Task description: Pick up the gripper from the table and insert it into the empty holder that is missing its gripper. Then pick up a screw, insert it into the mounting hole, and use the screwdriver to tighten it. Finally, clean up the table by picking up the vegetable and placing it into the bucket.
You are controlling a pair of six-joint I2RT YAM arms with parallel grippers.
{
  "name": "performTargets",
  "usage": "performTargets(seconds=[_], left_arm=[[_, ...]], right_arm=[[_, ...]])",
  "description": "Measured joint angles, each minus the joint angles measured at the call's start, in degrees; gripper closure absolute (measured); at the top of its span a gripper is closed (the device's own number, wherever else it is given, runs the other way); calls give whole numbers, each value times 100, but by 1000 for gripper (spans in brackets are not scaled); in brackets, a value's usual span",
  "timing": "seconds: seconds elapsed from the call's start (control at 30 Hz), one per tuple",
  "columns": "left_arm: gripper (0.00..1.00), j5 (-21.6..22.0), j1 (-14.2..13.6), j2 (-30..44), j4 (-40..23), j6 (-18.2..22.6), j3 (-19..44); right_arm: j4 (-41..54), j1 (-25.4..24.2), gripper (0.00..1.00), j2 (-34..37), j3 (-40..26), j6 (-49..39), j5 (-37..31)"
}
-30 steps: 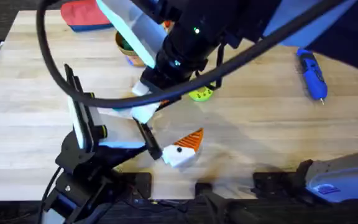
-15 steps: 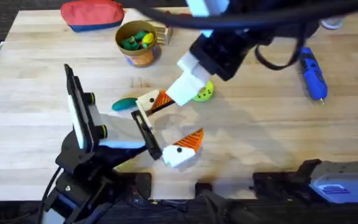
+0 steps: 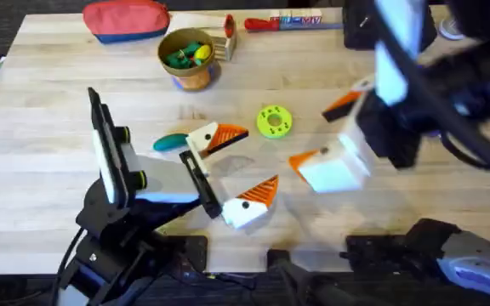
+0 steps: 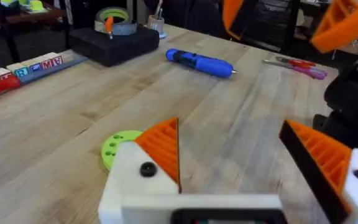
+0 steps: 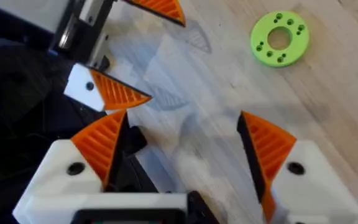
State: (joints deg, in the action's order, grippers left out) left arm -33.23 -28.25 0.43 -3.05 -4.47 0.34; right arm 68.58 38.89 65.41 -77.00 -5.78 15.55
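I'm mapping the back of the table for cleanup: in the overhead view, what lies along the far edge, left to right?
Red zip pouch → yellow-tan bucket holding toy vegetables → small wooden block → slim red-handled tool.

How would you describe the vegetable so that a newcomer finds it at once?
On the wooden table, look beside the left gripper resting near the middle. The vegetable lies flat just left of its upper finger: a smooth teal-green oval, unlike the holed lime-green disc farther right.
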Motion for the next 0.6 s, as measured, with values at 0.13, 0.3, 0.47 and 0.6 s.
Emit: performTargets(seconds=[0.13, 0.3, 0.47, 0.6], left_arm=[[62, 0, 0, -2, 2, -2, 0], [262, 0, 0, -2, 0, 13, 0], [668, 0, 0, 0, 0, 41, 0], [952, 0, 0, 0, 0, 55, 0]], right_arm=[[-127, -35, 7, -959, 736, 4, 266], [-131, -35, 9, -1721, 1389, 20, 412], [-136, -35, 9, -1848, 1709, 17, 446], [-141, -35, 9, -1735, 1761, -3, 452]])
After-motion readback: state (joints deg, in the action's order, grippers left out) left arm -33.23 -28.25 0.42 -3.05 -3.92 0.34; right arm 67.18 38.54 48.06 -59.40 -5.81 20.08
